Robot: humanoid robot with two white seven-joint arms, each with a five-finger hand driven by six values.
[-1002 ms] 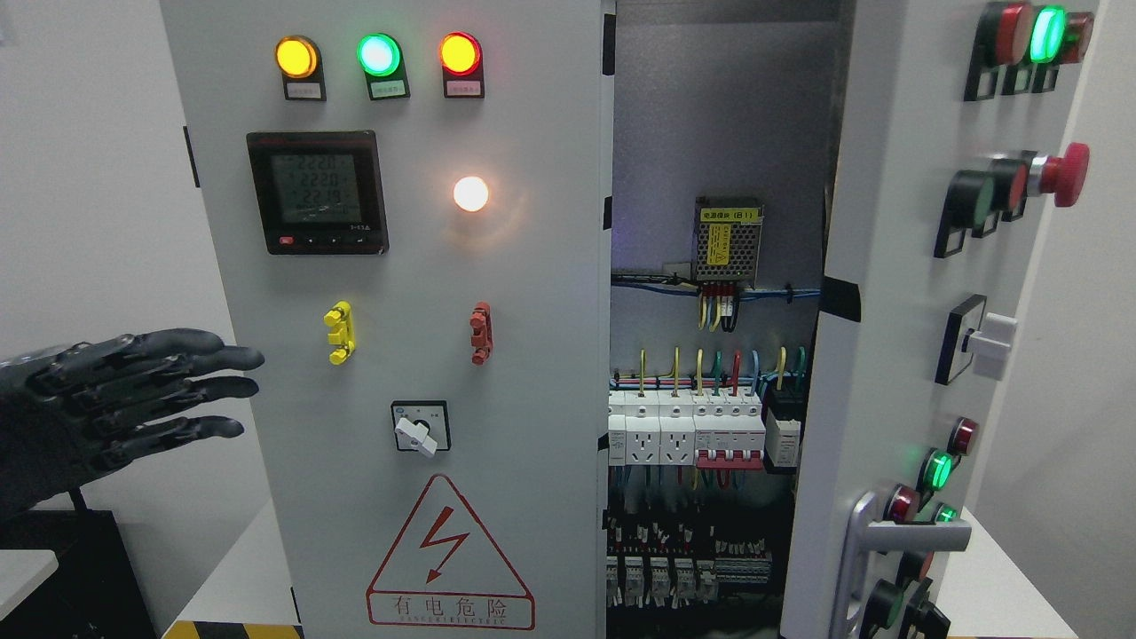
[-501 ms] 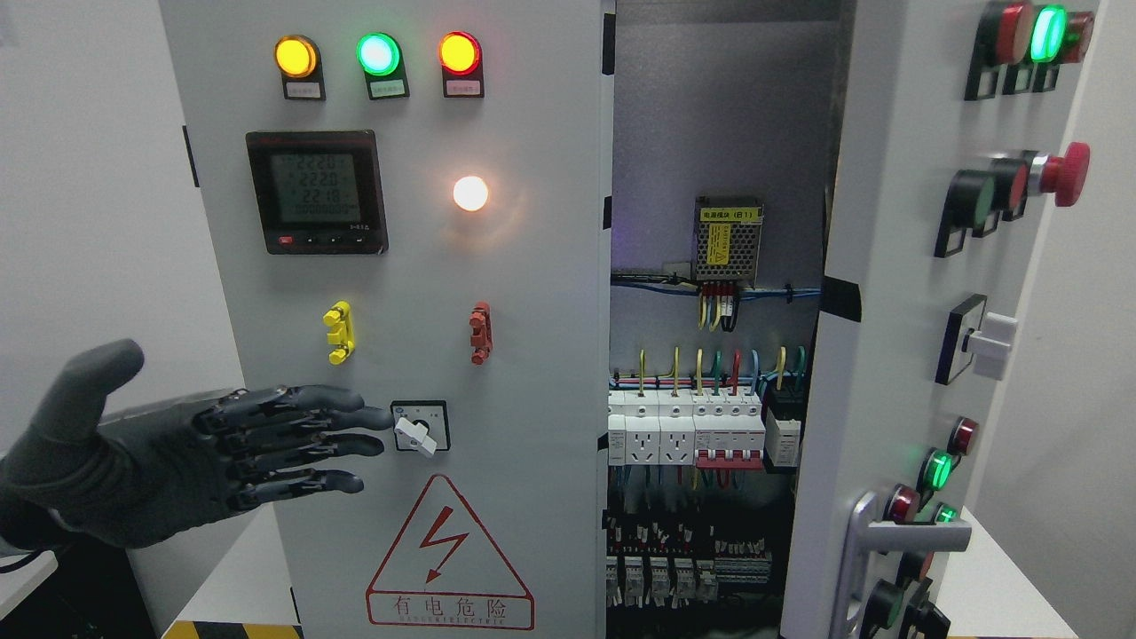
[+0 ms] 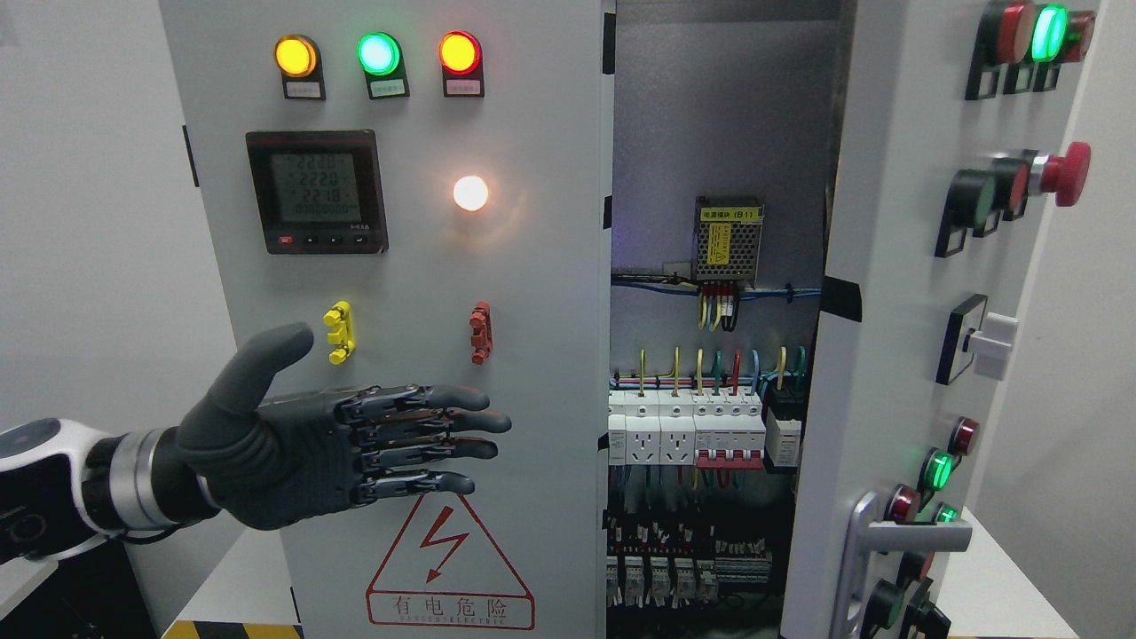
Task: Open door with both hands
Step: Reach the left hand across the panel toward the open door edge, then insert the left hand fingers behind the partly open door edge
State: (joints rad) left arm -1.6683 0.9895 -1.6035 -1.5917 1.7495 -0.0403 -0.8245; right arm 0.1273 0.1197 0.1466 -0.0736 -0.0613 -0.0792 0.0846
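Observation:
A grey electrical cabinet has two doors. The left door (image 3: 532,266) is closed and carries four lamps, a meter and a warning triangle. The right door (image 3: 896,293) stands swung open toward me, with a silver lever handle (image 3: 896,537) near its lower edge. My left hand (image 3: 355,439), black with jointed fingers, is open and flat in front of the left door's lower middle, fingers (image 3: 461,424) pointing right, thumb up. It covers the rotary switch. Whether it touches the door I cannot tell. The right hand is out of view.
Inside the open bay are a power supply (image 3: 728,238), coloured wires and a row of breakers and sockets (image 3: 688,430). The right door's face carries push buttons and a red mushroom stop button (image 3: 1065,173). A white wall is at the left.
My left hand has moved right from beside the cabinet's left edge across the left door, and turned so the thumb points up. The doors have not moved.

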